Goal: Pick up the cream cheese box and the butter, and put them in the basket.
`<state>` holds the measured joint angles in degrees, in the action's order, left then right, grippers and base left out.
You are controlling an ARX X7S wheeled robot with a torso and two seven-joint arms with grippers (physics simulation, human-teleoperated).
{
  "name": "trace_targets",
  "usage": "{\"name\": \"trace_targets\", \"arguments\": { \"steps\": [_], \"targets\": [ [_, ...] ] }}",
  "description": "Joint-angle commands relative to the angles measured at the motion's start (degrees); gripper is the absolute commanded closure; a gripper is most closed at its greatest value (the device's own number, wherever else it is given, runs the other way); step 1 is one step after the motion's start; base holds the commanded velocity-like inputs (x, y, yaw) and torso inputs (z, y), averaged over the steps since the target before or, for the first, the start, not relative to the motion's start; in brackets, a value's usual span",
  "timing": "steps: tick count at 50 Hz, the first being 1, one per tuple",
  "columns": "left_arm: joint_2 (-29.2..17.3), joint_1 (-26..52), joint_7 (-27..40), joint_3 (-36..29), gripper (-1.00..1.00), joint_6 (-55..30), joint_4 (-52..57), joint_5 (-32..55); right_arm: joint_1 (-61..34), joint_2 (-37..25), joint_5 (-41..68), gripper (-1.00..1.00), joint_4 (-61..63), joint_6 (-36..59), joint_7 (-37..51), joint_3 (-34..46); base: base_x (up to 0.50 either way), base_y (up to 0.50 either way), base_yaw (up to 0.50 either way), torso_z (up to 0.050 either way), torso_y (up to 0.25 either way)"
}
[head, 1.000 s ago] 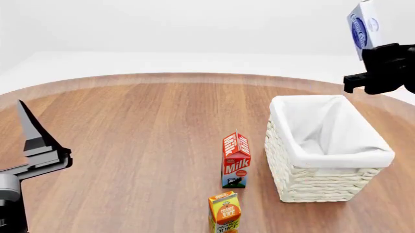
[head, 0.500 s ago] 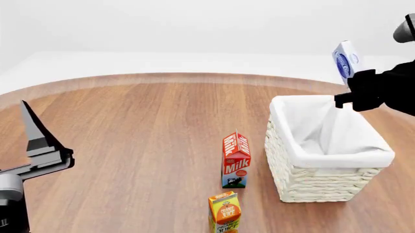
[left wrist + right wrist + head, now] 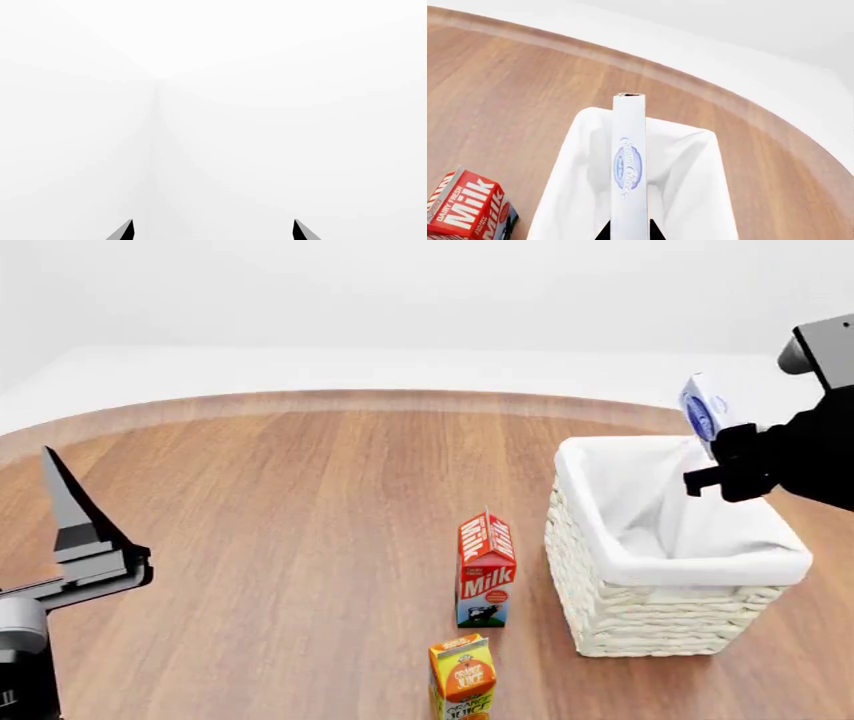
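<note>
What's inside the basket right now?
Only the white cloth liner shows inside the basket. The cream cheese box hangs above it in the right claw, not dropped yet. The near wall hides part of the bottom.

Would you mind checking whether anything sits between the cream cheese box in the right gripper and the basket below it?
Nothing visible does. The cream cheese box hangs in the right gripper over the open basket, whose liner looks empty.
</note>
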<state>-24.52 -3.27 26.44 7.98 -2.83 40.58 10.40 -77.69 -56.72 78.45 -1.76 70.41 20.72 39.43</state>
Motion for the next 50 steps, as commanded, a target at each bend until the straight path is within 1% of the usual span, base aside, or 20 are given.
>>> {"name": "trace_targets", "arguments": {
  "steps": [1, 18, 36, 37, 50],
  "targets": [
    [0.96, 0.13, -1.18, 1.32, -1.0, 0.55, -0.97, -0.48, 2.08, 0.37, -4.01, 1.0, -0.09, -1.12, -2.69, 0.17, 0.0, 0.0, 0.0, 0.0, 0.0],
    [0.86, 0.12, -1.06, 0.96, -1.0, 0.72, -1.13, -0.67, 3.99, 1.24, -4.38, 1.0, -1.12, -2.69, -2.9, 0.78, 0.0, 0.0, 0.0, 0.0, 0.001],
    [0.7, 0.01, -0.94, 0.75, -1.0, 0.87, -1.24, -0.6, 4.23, 4.55, -6.97, 1.0, -2.92, -4.02, -4.32, 3.07, 0.0, 0.0, 0.0, 0.001, 0.001],
    [0.7, -0.01, -0.94, 0.75, -1.0, 0.92, -1.28, -0.58, 4.01, 4.6, -7.23, -1.0, -2.94, -3.9, -4.41, 3.27, 0.0, 0.0, 0.0, 0.0, 0.0],
    [0.6, -0.04, -0.86, 0.54, -1.0, 1.0, -1.43, -0.59, 3.75, 4.76, -7.78, -1.0, -3.08, -3.76, -4.59, 3.87, 0.0, 0.0, 0.0, 0.0, 0.0]
  ]
}}
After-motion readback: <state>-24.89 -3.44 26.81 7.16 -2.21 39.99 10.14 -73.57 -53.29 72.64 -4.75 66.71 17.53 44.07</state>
